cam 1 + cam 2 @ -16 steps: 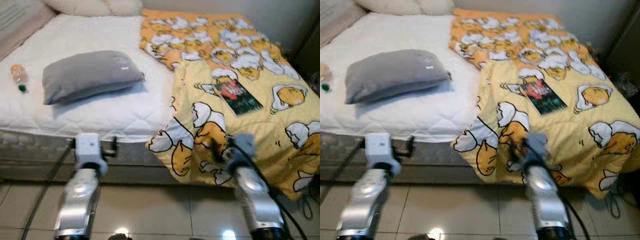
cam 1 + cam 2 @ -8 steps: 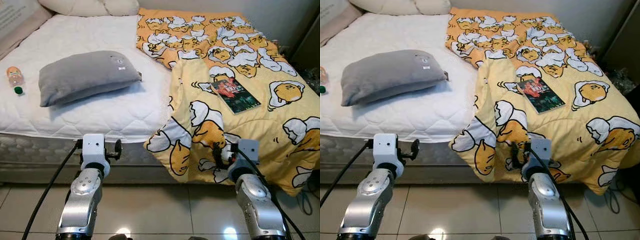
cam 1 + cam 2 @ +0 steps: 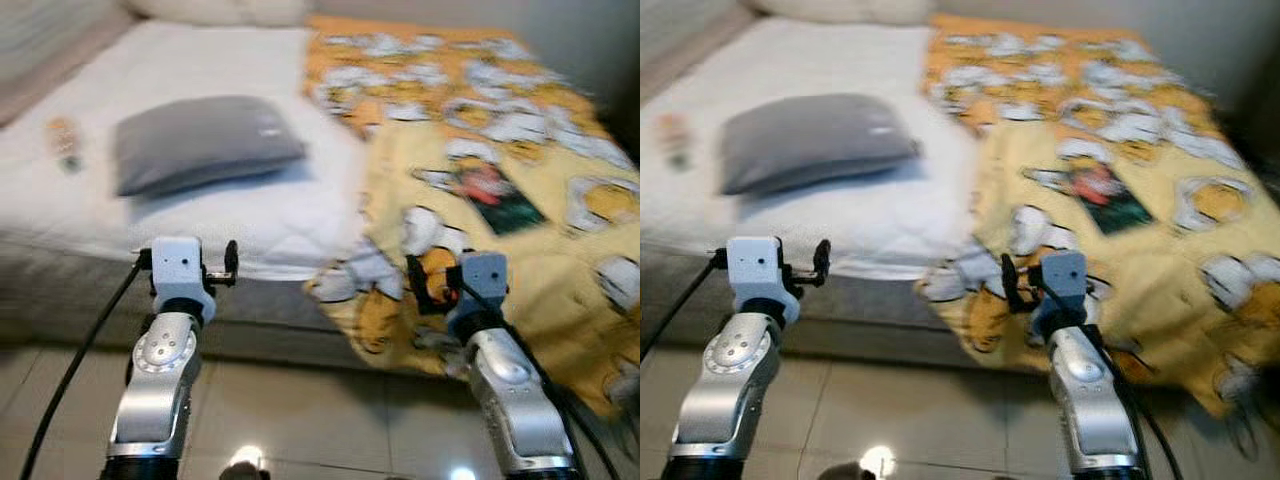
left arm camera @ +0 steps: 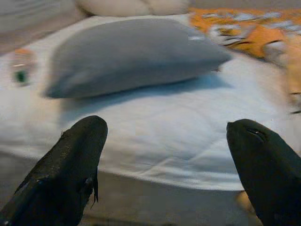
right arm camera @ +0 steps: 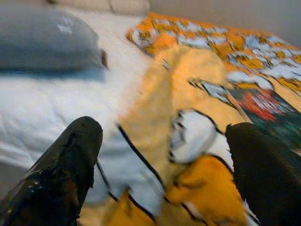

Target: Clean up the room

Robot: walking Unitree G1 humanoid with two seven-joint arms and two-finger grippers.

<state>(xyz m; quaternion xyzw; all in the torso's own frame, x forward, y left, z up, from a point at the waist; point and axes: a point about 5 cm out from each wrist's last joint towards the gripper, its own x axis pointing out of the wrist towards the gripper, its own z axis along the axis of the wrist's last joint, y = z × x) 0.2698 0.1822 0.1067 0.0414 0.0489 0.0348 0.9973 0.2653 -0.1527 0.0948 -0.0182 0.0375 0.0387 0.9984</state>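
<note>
A grey pillow [image 3: 205,140] lies on the white mattress [image 3: 260,225], with a small orange bottle [image 3: 65,143] to its left. A yellow cartoon blanket [image 3: 570,250] covers the bed's right side and hangs over the front edge. A dark book [image 3: 495,195] rests on it. My left gripper [image 4: 164,141] is open in front of the mattress edge, pointing at the pillow. My right gripper [image 5: 162,141] is open too, close to the blanket's hanging fold, with nothing between its fingers.
Cream pillows [image 3: 220,10] sit at the head of the bed. The grey bed base [image 3: 60,300] runs along the front. Glossy floor tiles [image 3: 300,400] lie under both arms. A black cable [image 3: 80,360] trails from the left arm.
The whole picture has shifted to the right and blurred, so the camera is moving. Both arms sit slightly higher in view, with their fingers still open. Nothing on the bed has moved.
</note>
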